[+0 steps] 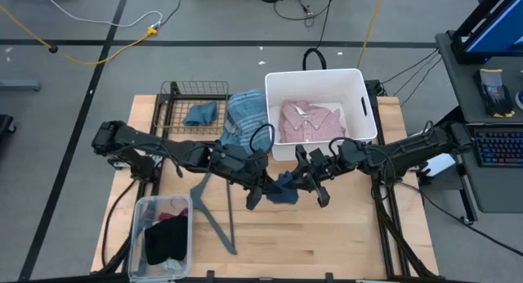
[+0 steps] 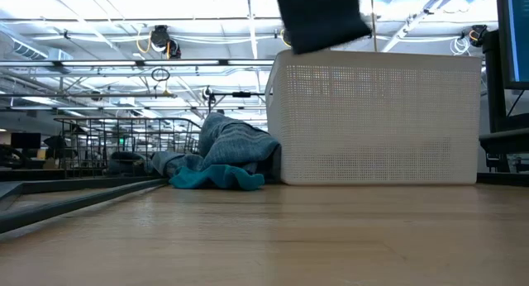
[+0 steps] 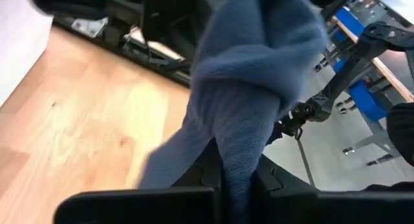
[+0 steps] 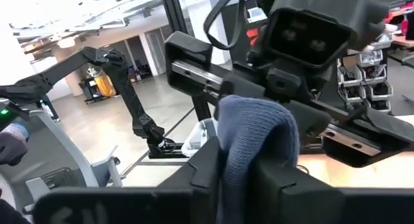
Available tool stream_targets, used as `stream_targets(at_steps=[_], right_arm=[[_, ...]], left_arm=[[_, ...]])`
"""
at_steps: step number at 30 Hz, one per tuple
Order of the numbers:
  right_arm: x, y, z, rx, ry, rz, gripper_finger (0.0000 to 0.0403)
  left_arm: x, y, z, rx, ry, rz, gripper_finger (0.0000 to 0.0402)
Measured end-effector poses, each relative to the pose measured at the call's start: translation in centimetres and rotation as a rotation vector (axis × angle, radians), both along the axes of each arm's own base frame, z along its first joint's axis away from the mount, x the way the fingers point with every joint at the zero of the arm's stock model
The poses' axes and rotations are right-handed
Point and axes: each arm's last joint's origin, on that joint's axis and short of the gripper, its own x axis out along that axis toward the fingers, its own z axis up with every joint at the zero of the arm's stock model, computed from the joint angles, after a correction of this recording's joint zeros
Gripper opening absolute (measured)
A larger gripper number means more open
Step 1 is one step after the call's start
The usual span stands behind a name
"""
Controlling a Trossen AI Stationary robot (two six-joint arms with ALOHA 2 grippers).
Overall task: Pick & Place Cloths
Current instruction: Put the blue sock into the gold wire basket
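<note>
**Blue beanie held between both arms, above the worktop**

I read the wooden worktop (image 1: pixel 343 234) as mostly bare at its front. The low view cuts off both arms; only a dark hanging piece shows at its upper edge, before the white tub (image 2: pixel 376 121). That view shows a ceiling with strip lights behind.

The high view alone shows the pink button shirt (image 1: pixel 309 121) inside the tub; the blue-plaid shirt (image 1: pixel 245 115) lies just beside it.

The blue beanie (image 1: pixel 284 189) hangs clear of the worktop. The left gripper (image 1: pixel 260 189) has its fingers pinching it; the right gripper (image 1: pixel 310 185) likewise pinches it. The wrist views confirm both grips.
</note>
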Motion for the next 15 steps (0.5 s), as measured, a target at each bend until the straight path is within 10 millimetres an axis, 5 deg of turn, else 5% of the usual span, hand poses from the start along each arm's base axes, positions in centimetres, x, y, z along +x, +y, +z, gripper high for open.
stream_targets(at_steps=[8,15], right_arm=[[-0.5,0.2,0.2,0.001,0.013,0.106,0.0124],[-1.3,0.1,0.4,0.003,0.052,0.108,0.0173]], left_arm=[[-1.0,1.1,-0.1,-0.032,0.108,0.044,0.0008],[-3.3,2.1,1.9,-0.024,0.112,0.109,0.0006]])
